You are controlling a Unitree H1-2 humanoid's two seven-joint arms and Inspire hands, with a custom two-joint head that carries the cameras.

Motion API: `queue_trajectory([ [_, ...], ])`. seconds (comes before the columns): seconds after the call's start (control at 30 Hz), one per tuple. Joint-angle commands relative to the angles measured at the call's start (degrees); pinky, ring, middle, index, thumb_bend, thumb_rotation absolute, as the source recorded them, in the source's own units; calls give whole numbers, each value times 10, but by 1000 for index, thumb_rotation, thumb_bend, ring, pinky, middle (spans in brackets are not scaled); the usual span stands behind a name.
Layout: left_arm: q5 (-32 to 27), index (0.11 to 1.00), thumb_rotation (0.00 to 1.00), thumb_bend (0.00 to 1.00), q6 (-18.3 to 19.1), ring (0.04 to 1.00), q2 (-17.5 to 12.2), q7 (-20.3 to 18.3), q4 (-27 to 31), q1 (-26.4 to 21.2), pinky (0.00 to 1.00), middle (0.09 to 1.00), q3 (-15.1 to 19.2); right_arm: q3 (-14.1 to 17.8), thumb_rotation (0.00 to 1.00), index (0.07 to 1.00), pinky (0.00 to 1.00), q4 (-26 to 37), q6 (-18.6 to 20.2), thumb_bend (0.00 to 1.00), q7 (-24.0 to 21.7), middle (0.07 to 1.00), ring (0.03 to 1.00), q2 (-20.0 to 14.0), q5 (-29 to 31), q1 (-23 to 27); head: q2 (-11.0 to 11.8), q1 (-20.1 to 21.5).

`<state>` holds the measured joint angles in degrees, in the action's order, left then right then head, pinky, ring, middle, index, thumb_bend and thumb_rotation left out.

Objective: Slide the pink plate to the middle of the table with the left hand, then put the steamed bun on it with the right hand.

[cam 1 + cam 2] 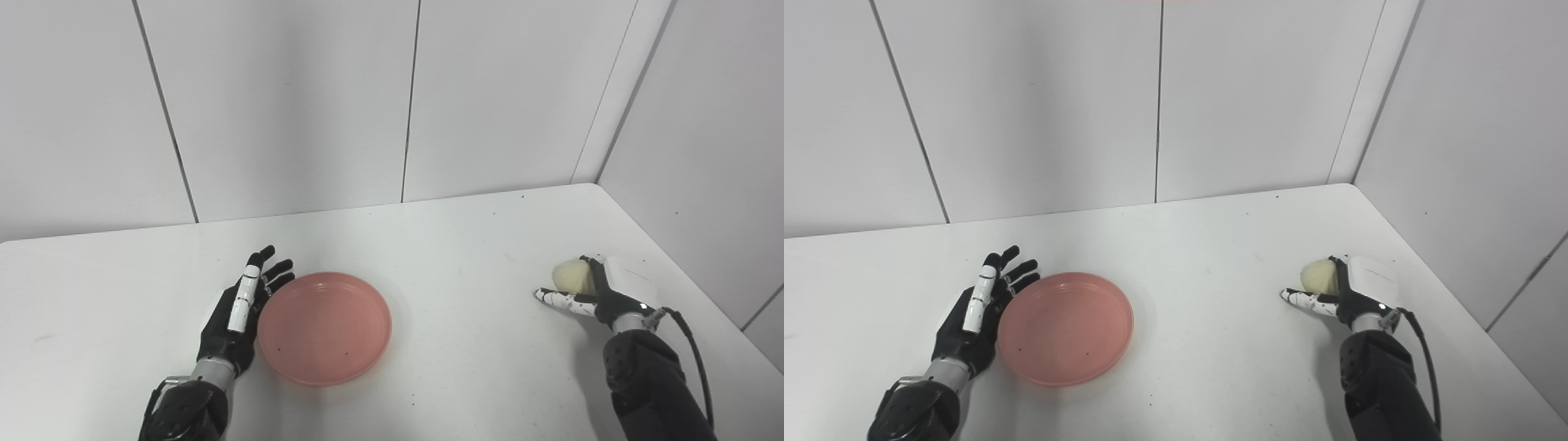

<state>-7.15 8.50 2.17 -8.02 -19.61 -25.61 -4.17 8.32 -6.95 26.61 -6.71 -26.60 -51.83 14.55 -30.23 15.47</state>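
The empty pink plate (324,327) lies flat on the white table (465,257), a little left of its middle. My left hand (236,318) is open, fingers stretched forward, its inner side resting against the plate's left rim. Far to the right, the pale yellow steamed bun (572,277) sits on the table against the palm of my right hand (612,288). That hand's thumb reaches out straight to the left just in front of the bun, not pressed on it. Its fingers are hidden behind the bun. In the right eye view the bun (1318,275) shows the same way.
White wall panels close the table at the back and along the right side, close behind the right hand. A black cable (692,343) loops from the right wrist. Bare tabletop lies between the plate and the bun.
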Motion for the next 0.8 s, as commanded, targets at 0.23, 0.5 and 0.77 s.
queue_trajectory([
  [0.23,3,911,937,606,20,847,-4,-10,-8,4,860,846,-3,32,21,659,482,7,-9,651,102,600,486,15,43,18,-3,1],
  [0.5,4,914,939,611,19,849,-6,-15,-9,3,866,850,-3,15,0,490,349,2,3,521,91,494,427,-1,41,17,-4,2],
  [0.77,2,912,940,619,25,846,-6,-18,-7,3,862,854,-3,29,0,489,283,8,3,521,68,496,423,5,29,18,-5,2],
])
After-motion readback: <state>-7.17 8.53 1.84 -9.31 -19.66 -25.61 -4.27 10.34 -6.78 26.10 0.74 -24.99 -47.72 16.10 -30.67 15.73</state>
